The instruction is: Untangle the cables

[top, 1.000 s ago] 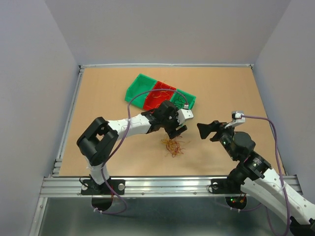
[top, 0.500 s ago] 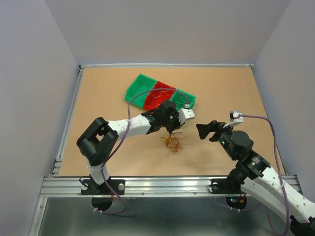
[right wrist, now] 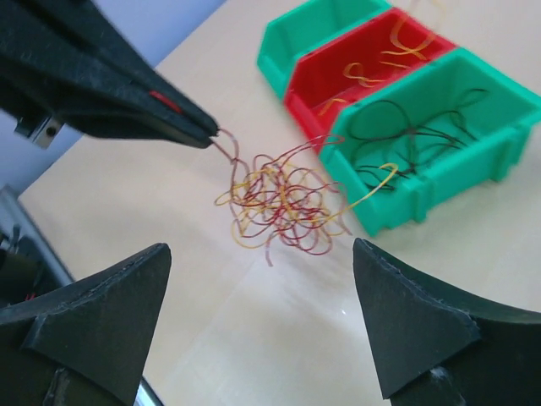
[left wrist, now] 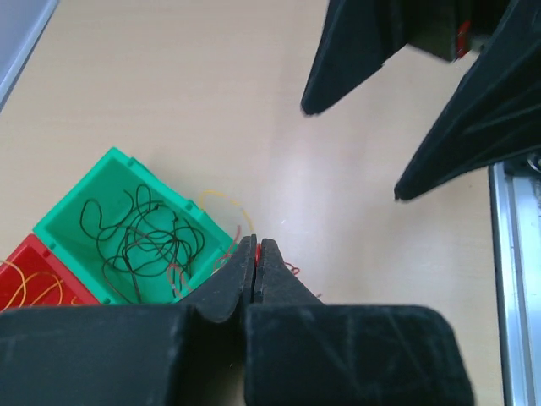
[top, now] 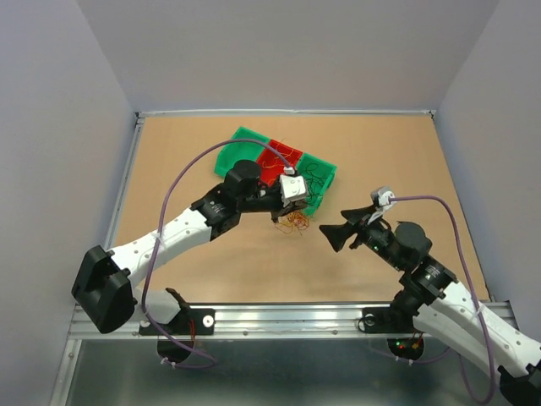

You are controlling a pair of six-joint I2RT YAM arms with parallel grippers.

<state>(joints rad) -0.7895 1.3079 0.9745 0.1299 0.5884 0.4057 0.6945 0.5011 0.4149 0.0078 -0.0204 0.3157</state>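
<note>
Pinching one dark red strand of the cables (right wrist: 283, 203) at its upper end: left hand (right wrist: 207, 135), both tips pressed tight together with only that thin wire between them. Carried a small red patch on the side of one finger, too small to read as any label. Dangled the rest of the clump below and to the right of those tips, red, orange and yellow curls knotted into one loose ball over the bench (right wrist: 254, 338). Could not tell whether the lowest loops touched the wood. Reached with one yellow loop to the front corner of the green bin (right wrist: 423, 203), itself filled with black strands. Stood just beside that a red bin (right wrist: 304, 106) with orange and yellow strands, and beyond it a second green bin (right wrist: 292, 38). Held the right hand (right wrist: 258, 254) spread wide apart, gripping nothing, one finger to either side of the clump in its own wrist view and clear of it. Seen from above, hung between the two hands, tight against the left one, near the bins' front edge.
</note>
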